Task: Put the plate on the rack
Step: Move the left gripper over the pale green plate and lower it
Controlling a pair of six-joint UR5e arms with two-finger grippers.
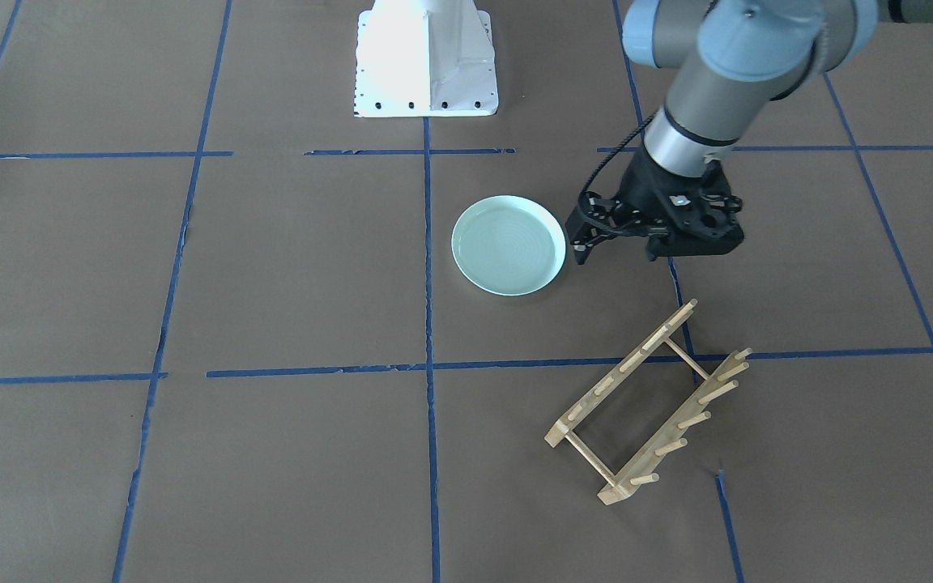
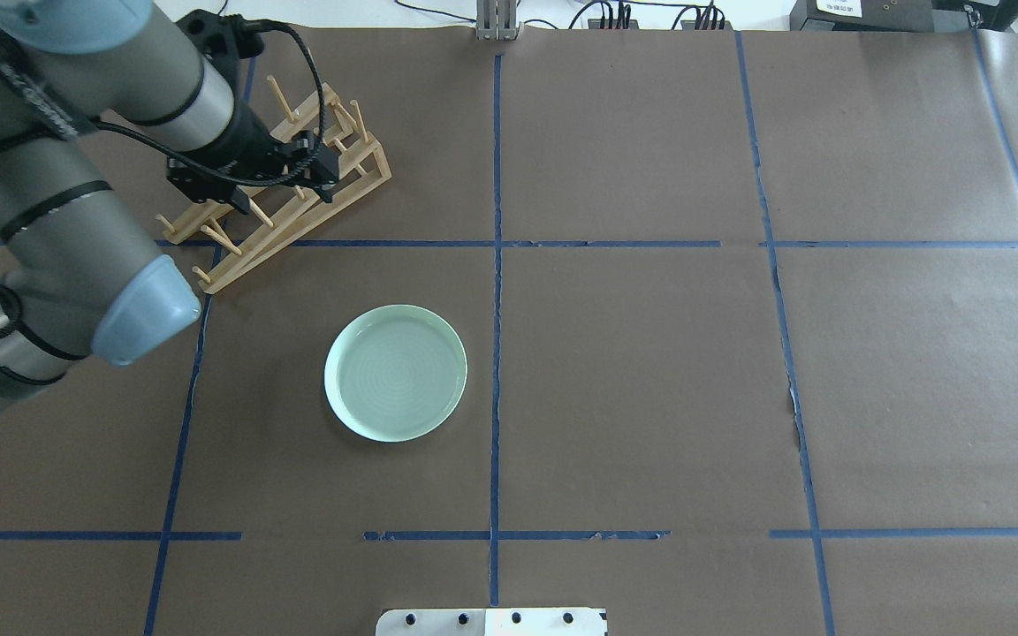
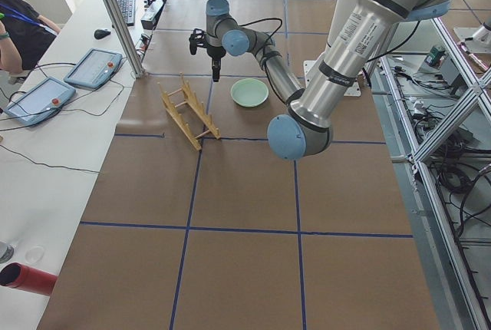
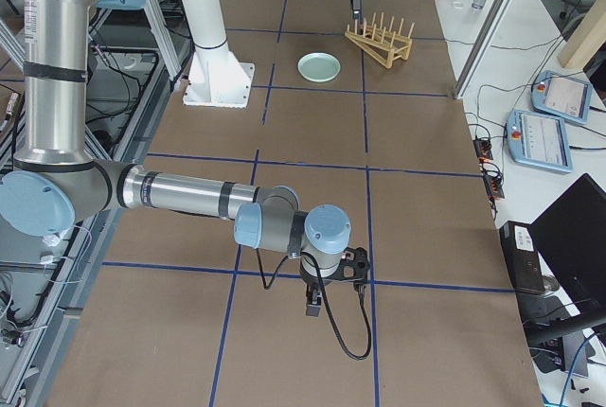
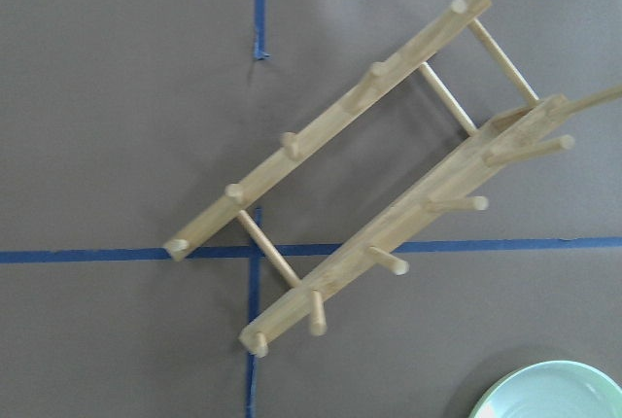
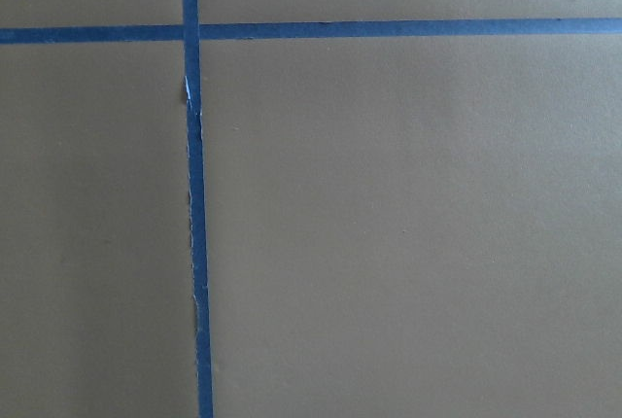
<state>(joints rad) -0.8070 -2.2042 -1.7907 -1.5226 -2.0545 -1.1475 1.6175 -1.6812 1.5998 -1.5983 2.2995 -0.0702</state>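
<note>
The pale mint-green plate (image 1: 509,244) lies flat on the brown table, also in the overhead view (image 2: 396,373). The wooden rack (image 1: 622,371) stands empty to its side (image 2: 315,223). My left gripper (image 1: 619,249) hangs open and empty above the table, between the plate's edge and the rack. In the overhead view the left gripper (image 2: 286,201) overlaps the rack. The left wrist view looks down on the rack (image 5: 437,194), with the plate's rim (image 5: 554,394) at the bottom right. My right gripper (image 4: 331,295) hangs low over bare table far from both; it is empty, but I cannot tell whether it is open.
The white robot pedestal (image 1: 426,61) stands behind the plate. Blue tape lines (image 1: 428,324) cross the brown table cover. Operator tablets (image 3: 92,67) lie on the side desk beyond the rack.
</note>
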